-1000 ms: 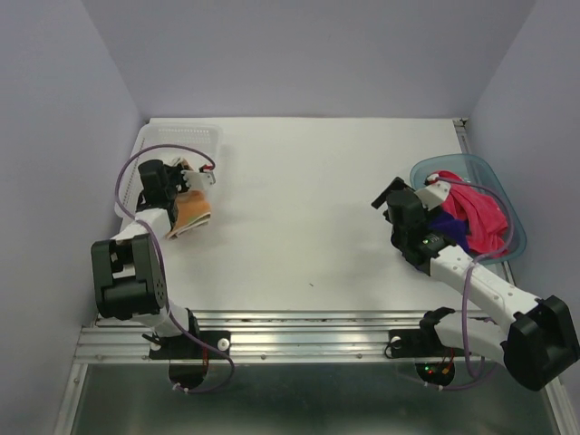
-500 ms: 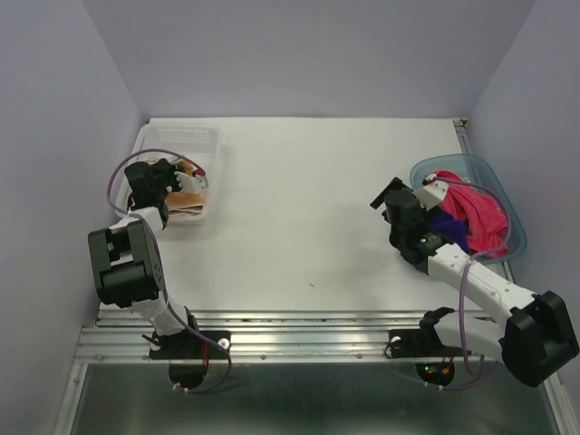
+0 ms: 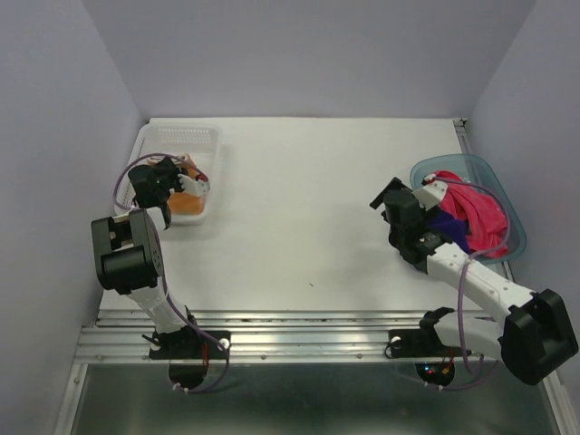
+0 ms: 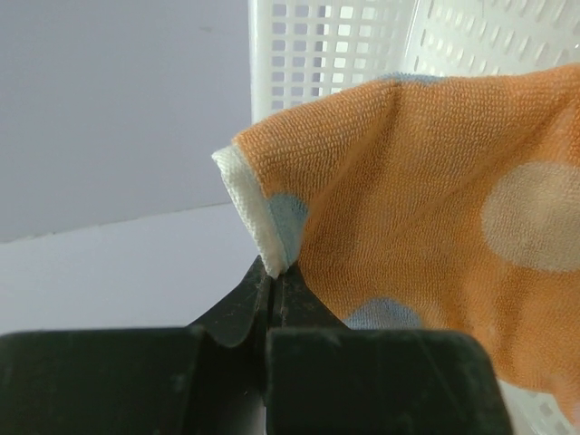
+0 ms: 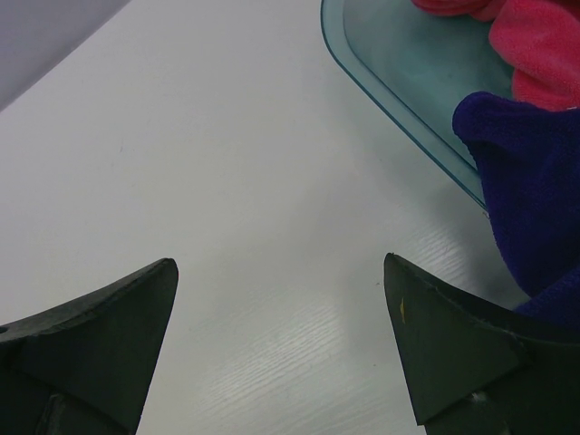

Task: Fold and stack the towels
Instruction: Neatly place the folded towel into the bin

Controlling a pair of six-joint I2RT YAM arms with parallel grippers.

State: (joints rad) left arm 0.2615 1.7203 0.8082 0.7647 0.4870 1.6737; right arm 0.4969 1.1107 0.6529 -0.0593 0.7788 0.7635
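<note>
My left gripper point(image 3: 184, 180) is shut on a corner of the orange dotted towel point(image 3: 188, 202), which sits folded inside the clear plastic basket point(image 3: 186, 139) at the far left. In the left wrist view the towel point(image 4: 426, 217) hangs from the closed fingertips point(image 4: 275, 272) against the basket wall point(image 4: 317, 45). My right gripper point(image 3: 390, 195) is open and empty above the table, just left of the teal tub point(image 3: 426, 172). The pink-red towel point(image 3: 480, 217) and the dark purple towel point(image 3: 446, 222) lie crumpled in the tub; both show in the right wrist view point(image 5: 544, 36) point(image 5: 526, 181).
The tub's rim point(image 5: 399, 109) runs close to my right fingers. Lavender walls enclose the table on the left, back and right. A metal rail point(image 3: 308, 340) runs along the near edge.
My left gripper has kept hold of the orange towel at the basket and moved only a little. The right arm has stayed still.
</note>
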